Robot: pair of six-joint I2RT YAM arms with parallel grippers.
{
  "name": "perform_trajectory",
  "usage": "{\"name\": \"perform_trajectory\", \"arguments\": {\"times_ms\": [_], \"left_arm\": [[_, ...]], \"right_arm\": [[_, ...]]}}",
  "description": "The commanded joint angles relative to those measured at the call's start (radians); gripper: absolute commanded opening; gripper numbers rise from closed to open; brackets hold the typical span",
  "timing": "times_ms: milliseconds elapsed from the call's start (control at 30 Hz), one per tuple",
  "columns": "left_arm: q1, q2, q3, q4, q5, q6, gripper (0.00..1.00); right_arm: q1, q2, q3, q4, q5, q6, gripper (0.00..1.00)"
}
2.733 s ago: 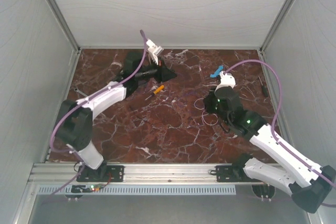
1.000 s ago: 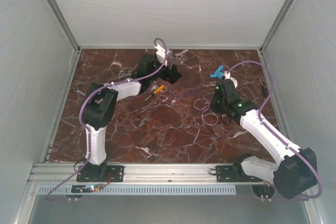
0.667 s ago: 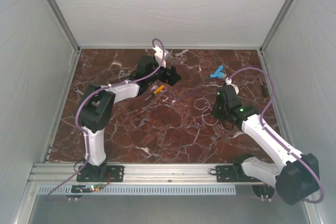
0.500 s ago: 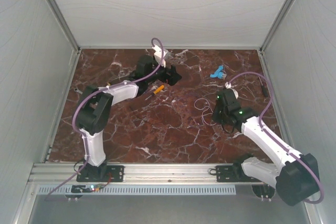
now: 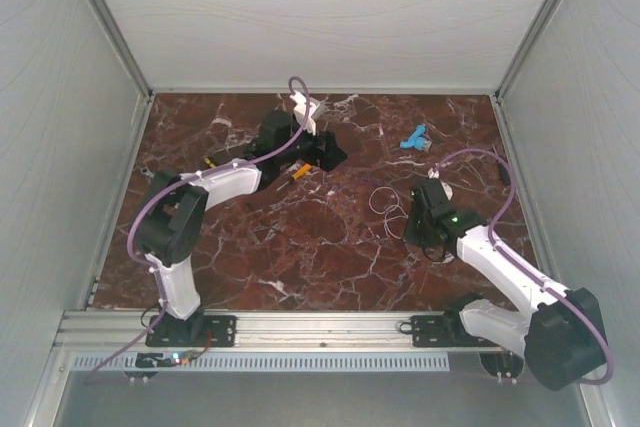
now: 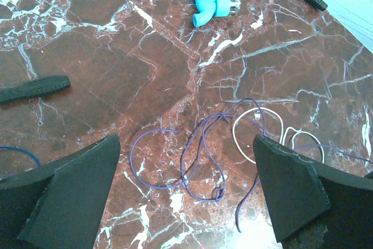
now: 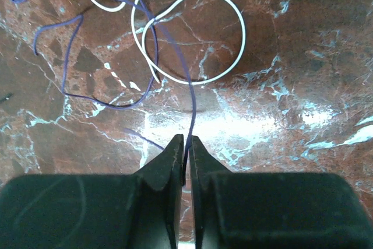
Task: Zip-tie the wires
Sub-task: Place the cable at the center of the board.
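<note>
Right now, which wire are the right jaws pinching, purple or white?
The purple wire: it runs straight into the shut right jaws, while the white loop lies loose beyond.

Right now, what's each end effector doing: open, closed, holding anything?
Left end effector: open, holding nothing.
Right end effector: closed, pinching a purple strand of the wires.

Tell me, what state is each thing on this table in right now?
wires: loose loops on the table, no tie visible.
left claw: open, empty.
right claw: shut on a purple strand of the wires.
blue tool: lying on its side, untouched.
black screwdriver: lying flat, untouched.
</note>
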Motion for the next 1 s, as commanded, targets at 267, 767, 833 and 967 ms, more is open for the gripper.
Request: {"name": "perform_trajectory", "arguments": {"times_ms": [267, 767, 833, 967], "left_arm": [[-0.019, -0.095, -0.059, 0.015, -0.009, -0.045, 0.95], [-0.027, -0.273, -0.178, -0.069, -0.073, -0.102, 0.95], [-0.028, -0.312, -0.2, -0.098, -0.108, -0.126, 0.95], [-0.028, -0.394, -0.228, -0.209, -0.198, -0.175, 0.95]], "right_arm": [[-0.005, -0.012, -0.01, 0.026, -0.003, 0.002, 0.26], [-0.006, -0.074, 0.087, -0.032, 0.095, -0.079, 0.98], [-0.006, -0.088, 0.101, -0.026, 0.104, -0.089, 0.98], [-0.006, -0.131, 0.117, 0.024, 0.105, -0.101, 0.98]]}}
